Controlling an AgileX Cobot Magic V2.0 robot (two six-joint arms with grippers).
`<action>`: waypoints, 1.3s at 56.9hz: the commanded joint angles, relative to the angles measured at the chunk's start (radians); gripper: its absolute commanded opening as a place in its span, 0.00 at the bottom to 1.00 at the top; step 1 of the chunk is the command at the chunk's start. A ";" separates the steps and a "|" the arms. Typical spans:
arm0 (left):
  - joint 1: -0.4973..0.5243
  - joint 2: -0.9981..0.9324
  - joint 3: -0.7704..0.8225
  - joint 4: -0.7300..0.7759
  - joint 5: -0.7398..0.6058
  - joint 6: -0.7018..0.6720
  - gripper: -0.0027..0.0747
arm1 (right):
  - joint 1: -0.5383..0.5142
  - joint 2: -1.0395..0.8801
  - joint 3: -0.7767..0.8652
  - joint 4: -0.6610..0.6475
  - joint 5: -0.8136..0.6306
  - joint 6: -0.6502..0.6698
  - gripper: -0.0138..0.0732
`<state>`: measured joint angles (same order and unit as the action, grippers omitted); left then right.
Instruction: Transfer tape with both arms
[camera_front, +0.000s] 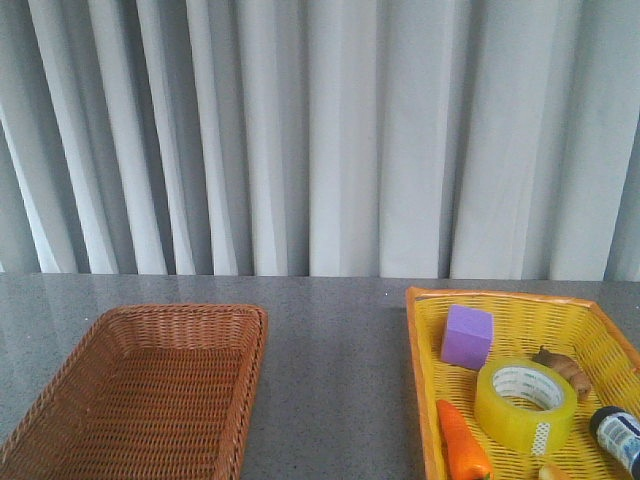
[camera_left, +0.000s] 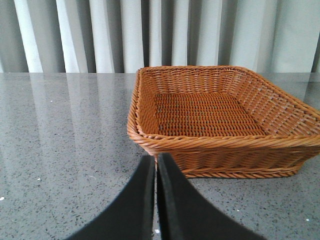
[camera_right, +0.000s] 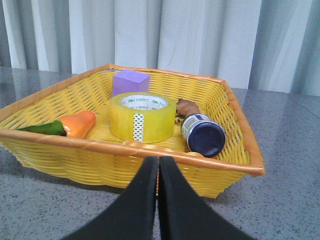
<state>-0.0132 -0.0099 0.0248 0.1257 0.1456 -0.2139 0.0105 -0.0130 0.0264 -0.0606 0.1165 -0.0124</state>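
The yellow tape roll (camera_front: 526, 402) lies flat in the yellow basket (camera_front: 424, 340) at the right of the table. It also shows in the right wrist view (camera_right: 142, 117), in the middle of the basket. My right gripper (camera_right: 158, 162) is shut and empty, just outside the near wall of the yellow basket (camera_right: 125, 165). My left gripper (camera_left: 155, 160) is shut and empty, low over the table before the near wall of the empty brown wicker basket (camera_left: 215, 145). Neither arm shows in the front view.
The yellow basket also holds a purple cube (camera_front: 468, 336), an orange carrot (camera_front: 462, 443), a brown piece (camera_front: 563, 366) and a dark-capped bottle (camera_front: 618, 436). The brown wicker basket (camera_front: 150, 390) stands at the left. Grey tabletop (camera_front: 335, 380) lies between the baskets. Curtains hang behind.
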 joint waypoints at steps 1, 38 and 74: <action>0.002 -0.017 -0.008 0.000 -0.074 -0.009 0.03 | -0.006 -0.009 0.004 -0.010 -0.076 0.002 0.16; 0.002 -0.017 -0.008 0.000 -0.074 -0.009 0.03 | -0.006 -0.009 0.004 -0.011 -0.076 -0.002 0.16; 0.002 -0.017 -0.076 0.012 -0.641 -0.010 0.03 | -0.004 -0.006 -0.116 -0.072 -0.579 0.107 0.16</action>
<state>-0.0132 -0.0099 0.0120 0.1353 -0.3429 -0.2141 0.0105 -0.0130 -0.0094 -0.0998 -0.3768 0.0772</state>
